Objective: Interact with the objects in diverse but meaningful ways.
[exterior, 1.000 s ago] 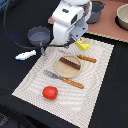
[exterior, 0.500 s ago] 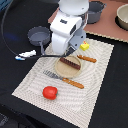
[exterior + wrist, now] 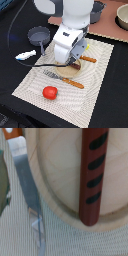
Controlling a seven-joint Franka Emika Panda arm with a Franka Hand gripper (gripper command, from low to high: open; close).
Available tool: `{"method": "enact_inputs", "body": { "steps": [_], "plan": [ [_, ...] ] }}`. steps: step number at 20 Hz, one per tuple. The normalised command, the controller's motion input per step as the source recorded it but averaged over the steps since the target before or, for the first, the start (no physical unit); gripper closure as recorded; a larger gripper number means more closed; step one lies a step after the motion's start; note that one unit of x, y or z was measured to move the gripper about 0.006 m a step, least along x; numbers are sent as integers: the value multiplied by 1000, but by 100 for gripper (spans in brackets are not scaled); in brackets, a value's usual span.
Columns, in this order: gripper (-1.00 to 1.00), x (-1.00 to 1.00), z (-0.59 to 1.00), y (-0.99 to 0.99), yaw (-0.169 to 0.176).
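Arm dropped lower vs 1 s ago, now over plate (image 3: pixel 65 73), hiding its back part. Mat (image 3: pixel 35 80) on black tabletop (image 3: pixel 15 50). End effector state: can't tell, fingers not visible. Sausage (image 3: pixel 93 173) lies on plate, wrist cam close above. Looks rigid, light, smooth plastic; grip across mid-length. Knife blade (image 3: pixel 27 183) beside plate rim. Tomato (image 3: pixel 49 92) apart on mat.

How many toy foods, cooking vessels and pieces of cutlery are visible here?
Toy foods: 4, the round red tomato, the brown sausage, the white fish-like piece, the yellow piece.
Cooking vessels: 2, the grey frying pan, the grey pot.
Cutlery: 2, the orange-handled fork, the orange-handled knife.
Total: 8.
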Motion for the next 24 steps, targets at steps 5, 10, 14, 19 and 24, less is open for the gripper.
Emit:
{"method": "enact_inputs", "body": {
  "steps": [5, 10, 14, 19, 24],
  "plan": [
    [-100, 17, -405, -151, 0],
    [100, 22, -382, -159, 0],
    [100, 45, -371, -134, 0],
    [100, 99, -353, -123, 0],
    [100, 228, -262, -87, 0]
  ]
}}
